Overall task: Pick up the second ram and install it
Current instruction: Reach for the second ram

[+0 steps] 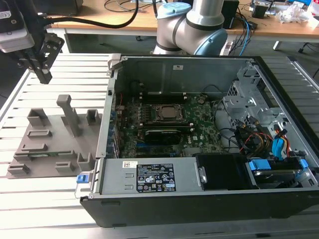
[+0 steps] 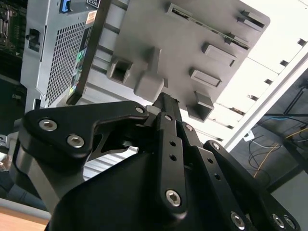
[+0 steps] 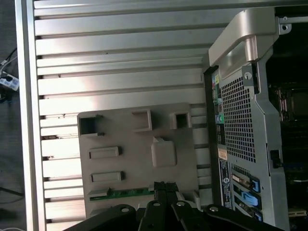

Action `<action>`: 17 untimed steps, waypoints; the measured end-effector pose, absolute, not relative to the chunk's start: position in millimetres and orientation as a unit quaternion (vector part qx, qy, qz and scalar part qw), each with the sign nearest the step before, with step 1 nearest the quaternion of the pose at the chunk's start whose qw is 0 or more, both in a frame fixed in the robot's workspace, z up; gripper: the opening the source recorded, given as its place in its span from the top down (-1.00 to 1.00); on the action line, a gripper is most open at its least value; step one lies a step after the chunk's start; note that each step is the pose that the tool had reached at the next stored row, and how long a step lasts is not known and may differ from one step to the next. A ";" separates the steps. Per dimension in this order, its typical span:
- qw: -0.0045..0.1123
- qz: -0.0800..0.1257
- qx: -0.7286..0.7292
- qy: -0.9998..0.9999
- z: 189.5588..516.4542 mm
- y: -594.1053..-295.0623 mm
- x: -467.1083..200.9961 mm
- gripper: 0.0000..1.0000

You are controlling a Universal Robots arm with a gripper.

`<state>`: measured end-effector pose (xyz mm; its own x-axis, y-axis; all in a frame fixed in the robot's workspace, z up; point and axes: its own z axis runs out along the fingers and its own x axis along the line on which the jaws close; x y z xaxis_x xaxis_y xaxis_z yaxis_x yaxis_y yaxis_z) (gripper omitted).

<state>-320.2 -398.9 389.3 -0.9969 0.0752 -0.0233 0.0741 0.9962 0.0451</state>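
Note:
The second ram (image 1: pixel 50 155) is a thin green stick lying in a slot near the front of the grey holder tray (image 1: pixel 75 149), on the exterior view's left. In the first wrist view the ram (image 3: pixel 127 192) lies along the tray (image 3: pixel 139 144) edge closest to my fingertips. My gripper (image 1: pixel 45 77) hangs in the air above and behind the tray, apart from it. Its fingers (image 3: pixel 163 188) are shut together with nothing between them. The second wrist view looks past the gripper (image 2: pixel 166 102) at the tray (image 2: pixel 192 43).
An open computer case (image 1: pixel 114 64) stands right of the tray, with the green motherboard (image 1: pixel 199 124) inside, the power supply (image 1: pixel 149 177) at the front and drive cables (image 1: pixel 269 144) on the right. The arm's base (image 1: pixel 189 25) is behind the case. The table is slatted aluminium (image 1: pixel 45 199).

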 end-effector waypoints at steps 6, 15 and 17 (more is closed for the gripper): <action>0.013 0.022 0.037 0.999 388.6 -398.8 -333.5 0.79; 0.013 0.022 0.037 0.999 388.0 -405.2 -341.5 0.79; 0.012 0.022 0.037 0.999 388.0 -415.0 -343.3 0.79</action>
<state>-343.3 -415.0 388.0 -0.9969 0.0754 -0.0233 0.0743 0.9962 0.0451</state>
